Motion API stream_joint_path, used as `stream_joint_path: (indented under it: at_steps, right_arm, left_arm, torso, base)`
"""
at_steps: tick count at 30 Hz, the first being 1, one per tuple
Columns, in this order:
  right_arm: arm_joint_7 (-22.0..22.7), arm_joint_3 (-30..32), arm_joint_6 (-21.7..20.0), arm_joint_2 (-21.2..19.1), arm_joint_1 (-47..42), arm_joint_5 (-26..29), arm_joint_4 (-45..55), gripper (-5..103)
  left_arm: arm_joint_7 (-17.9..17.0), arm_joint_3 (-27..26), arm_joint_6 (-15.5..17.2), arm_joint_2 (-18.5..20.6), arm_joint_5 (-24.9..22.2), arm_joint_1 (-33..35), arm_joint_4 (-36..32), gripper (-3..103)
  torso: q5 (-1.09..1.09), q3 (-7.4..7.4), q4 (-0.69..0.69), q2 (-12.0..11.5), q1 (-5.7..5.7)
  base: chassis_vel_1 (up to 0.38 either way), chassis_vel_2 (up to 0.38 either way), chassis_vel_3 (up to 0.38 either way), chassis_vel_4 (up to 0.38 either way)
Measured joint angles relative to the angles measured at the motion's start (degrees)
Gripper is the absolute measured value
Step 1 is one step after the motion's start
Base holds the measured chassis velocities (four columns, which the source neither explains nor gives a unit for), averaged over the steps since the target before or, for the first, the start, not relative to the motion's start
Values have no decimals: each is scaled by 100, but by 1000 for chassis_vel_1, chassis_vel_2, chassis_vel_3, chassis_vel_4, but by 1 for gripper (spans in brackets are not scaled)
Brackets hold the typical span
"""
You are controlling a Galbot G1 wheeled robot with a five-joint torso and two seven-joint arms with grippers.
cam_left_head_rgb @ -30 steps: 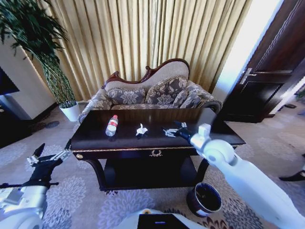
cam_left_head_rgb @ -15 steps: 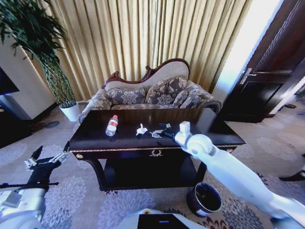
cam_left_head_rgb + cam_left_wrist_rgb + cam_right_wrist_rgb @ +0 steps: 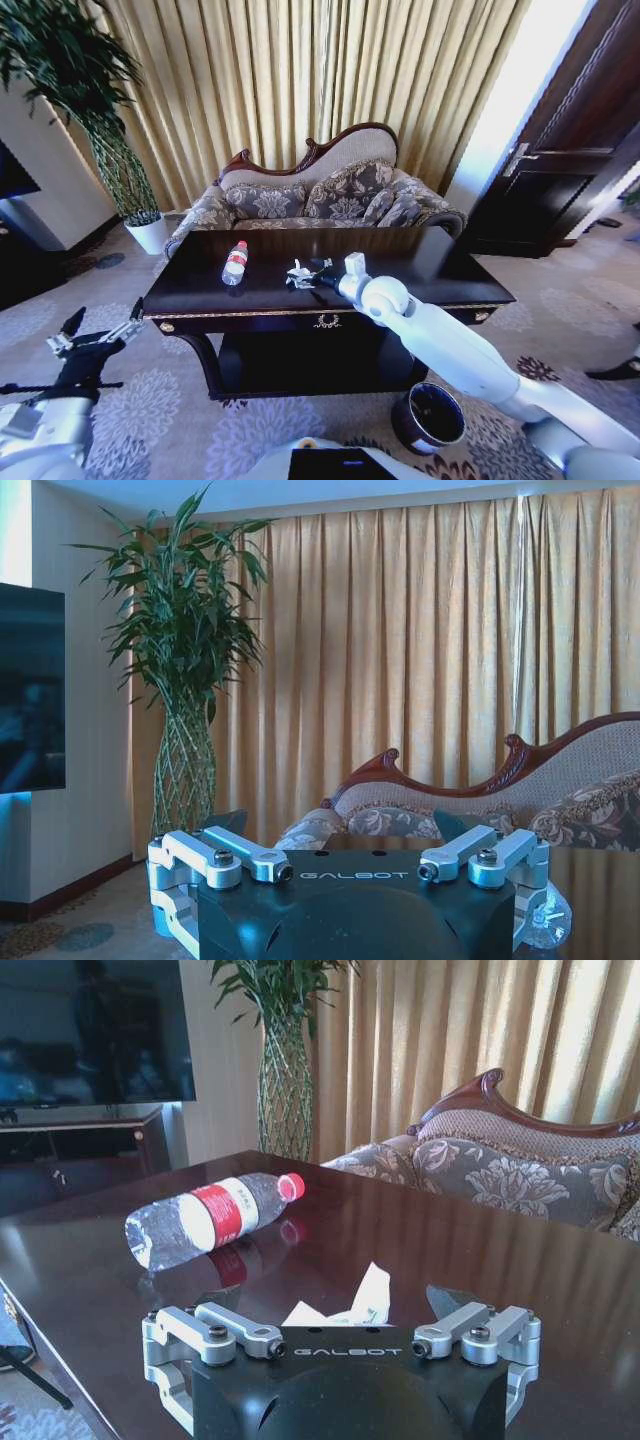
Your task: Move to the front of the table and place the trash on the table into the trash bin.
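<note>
One crumpled white paper piece (image 3: 297,272) lies near the middle of the dark glossy worktop (image 3: 430,262), and the right gripper (image 3: 306,275) has its jaws spread wide on either side of it, not closed on it. One clear bottle (image 3: 234,262) with a red label and red cap lies on its side well to the left of the paper. One dark round trash bin (image 3: 428,416) stands on the carpet below the worktop's right front corner. The left gripper (image 3: 98,332) is held above worktop height, off the worktop's left end, jaws released. One sofa (image 3: 320,195) sits behind.
</note>
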Motion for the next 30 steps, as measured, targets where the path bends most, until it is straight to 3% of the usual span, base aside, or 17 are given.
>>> stream_joint_path:
  at_steps: [30]
  right_arm:
    - [420,-310,19,559,31,-228,-564,100]
  left_arm:
    - [20,-25,-29,-46,19,-21,0,100]
  torso:
    - [1,0,0,1,0]
  base:
    - [0,0,0,0]
